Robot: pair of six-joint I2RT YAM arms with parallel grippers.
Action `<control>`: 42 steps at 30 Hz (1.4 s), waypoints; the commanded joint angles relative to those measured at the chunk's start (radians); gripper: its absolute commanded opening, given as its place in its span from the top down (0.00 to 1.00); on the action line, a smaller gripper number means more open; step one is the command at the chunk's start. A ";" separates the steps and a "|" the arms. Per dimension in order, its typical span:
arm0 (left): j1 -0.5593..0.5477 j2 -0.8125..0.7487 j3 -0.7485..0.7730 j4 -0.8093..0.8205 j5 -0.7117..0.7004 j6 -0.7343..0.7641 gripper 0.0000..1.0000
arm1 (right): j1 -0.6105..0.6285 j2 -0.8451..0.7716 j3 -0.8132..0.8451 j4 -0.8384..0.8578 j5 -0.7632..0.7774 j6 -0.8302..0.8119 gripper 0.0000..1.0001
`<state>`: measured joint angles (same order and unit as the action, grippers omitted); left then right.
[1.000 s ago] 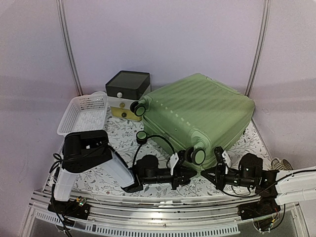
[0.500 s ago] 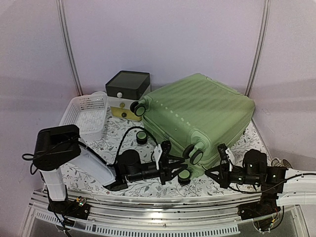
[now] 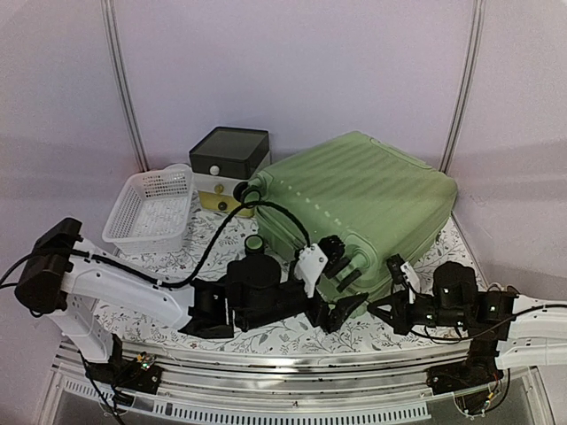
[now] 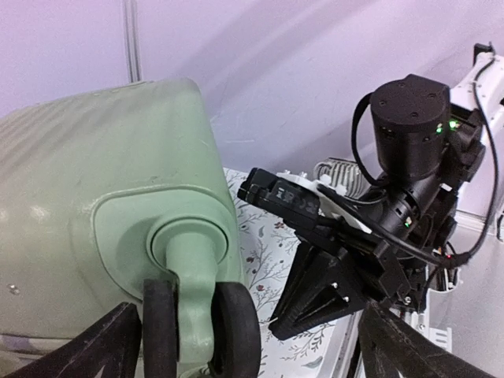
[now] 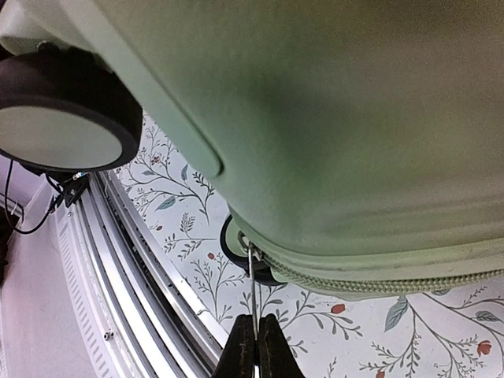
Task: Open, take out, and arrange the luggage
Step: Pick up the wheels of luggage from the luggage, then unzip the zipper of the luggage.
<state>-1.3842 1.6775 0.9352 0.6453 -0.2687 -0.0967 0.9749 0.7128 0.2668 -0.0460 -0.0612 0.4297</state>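
Observation:
The luggage (image 3: 363, 199), a light-green ribbed suitcase, lies shut on the floral table, tilted up at the front. My left gripper (image 3: 339, 282) stands open at its front corner. In the left wrist view the black caster wheel (image 4: 201, 319) sits between the spread fingers (image 4: 94, 346), close to the left one, with a wide gap on the right. My right gripper (image 5: 253, 350) is shut on the thin metal zipper pull (image 5: 253, 287), which hangs from the zipper (image 5: 378, 279) along the suitcase's lower edge (image 5: 354, 118). From above, the right gripper (image 3: 387, 307) is just right of the left one.
A dark-lidded white-and-yellow drawer box (image 3: 229, 164) stands behind the suitcase's left end. A white mesh basket (image 3: 151, 205) is at the far left. Another caster (image 3: 254, 243) pokes out on the suitcase's left side. A metal rail (image 3: 266, 390) runs along the near table edge.
My left gripper has opened wide and moved up around the front caster, and its arm has stretched out low. The right gripper has stayed shut at the zipper.

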 commanded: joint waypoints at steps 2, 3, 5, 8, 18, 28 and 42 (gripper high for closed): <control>-0.024 -0.005 0.083 -0.334 -0.212 0.012 0.02 | -0.007 0.022 0.045 -0.044 0.116 0.003 0.99; -0.021 -0.008 0.090 -0.346 -0.216 0.012 0.02 | -0.008 0.020 0.051 -0.049 0.121 0.004 0.98; -0.004 0.001 0.117 -0.384 -0.209 -0.001 0.02 | -0.007 0.009 0.052 -0.059 0.131 0.011 0.99; 0.039 0.032 0.189 -0.469 -0.171 -0.061 0.02 | -0.008 -0.026 0.033 -0.052 0.145 0.046 0.99; 0.086 0.088 0.292 -0.492 0.008 -0.150 0.17 | -0.008 -0.076 0.015 -0.073 0.149 0.030 0.99; 0.102 0.094 0.260 -0.463 0.012 -0.223 0.40 | -0.008 -0.075 0.043 -0.119 0.152 0.061 0.99; 0.178 0.081 0.225 -0.456 0.095 -0.320 0.89 | -0.009 -0.259 0.042 -0.306 0.467 0.310 0.99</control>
<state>-1.2789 1.7649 1.1946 0.2279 -0.2050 -0.3920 0.9928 0.5476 0.3222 -0.2657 0.1322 0.6365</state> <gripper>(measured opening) 0.467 0.016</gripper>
